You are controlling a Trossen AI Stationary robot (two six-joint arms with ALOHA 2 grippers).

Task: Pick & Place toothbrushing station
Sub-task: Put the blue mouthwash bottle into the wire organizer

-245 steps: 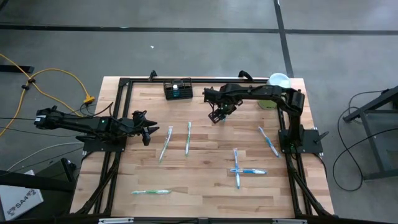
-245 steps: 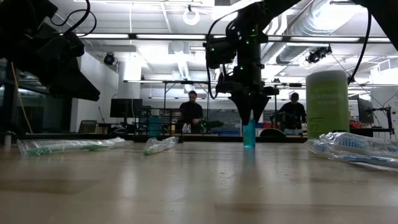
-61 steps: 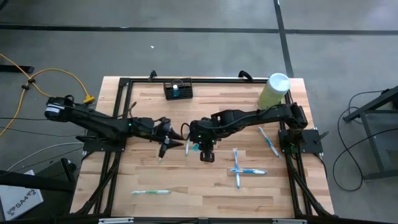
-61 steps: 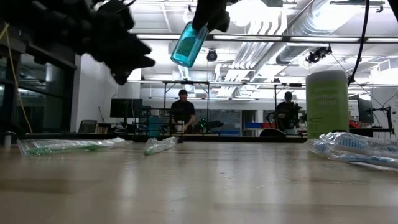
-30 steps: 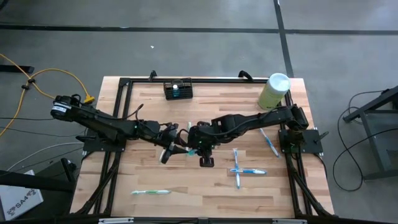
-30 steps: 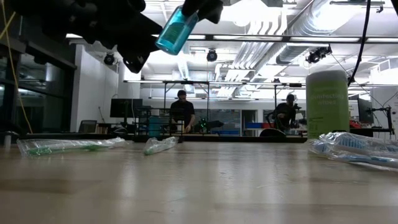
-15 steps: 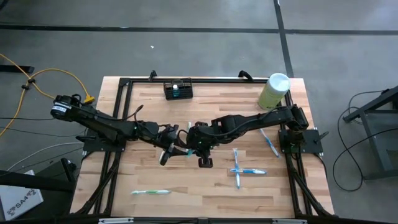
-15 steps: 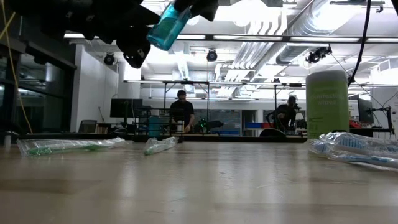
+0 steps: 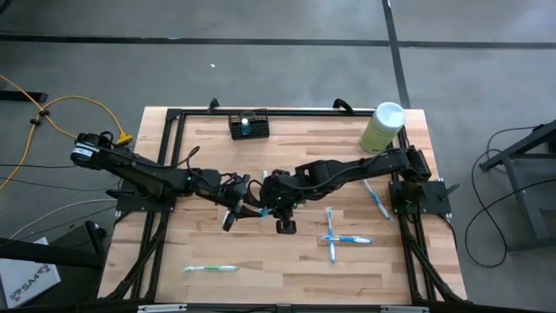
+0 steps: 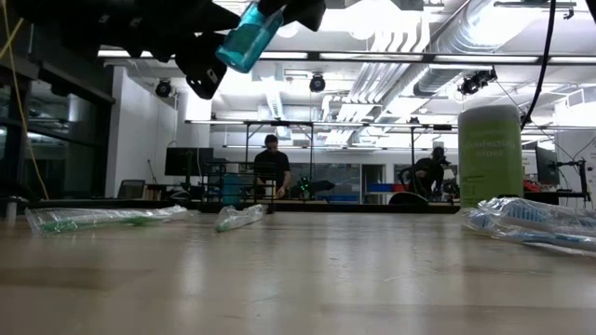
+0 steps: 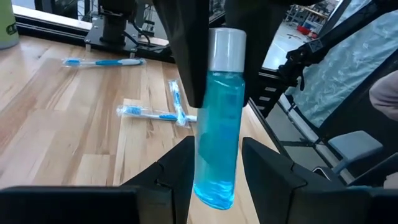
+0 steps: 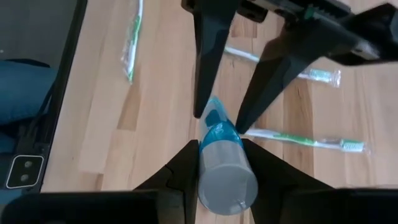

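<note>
Now the wood table is under both my arms, which meet over its middle. Far back sits the green tub w/ white lid, and the little black toothbrushing station sits at the back edge, well away from my hands. Wrapped toothbrushes lie around. My right gripper squeezes the cap end of a blue bottle, up in the air. My left gripper has its fingers on both sides of the bottle's bottom; can't tell if they're touching.
</note>
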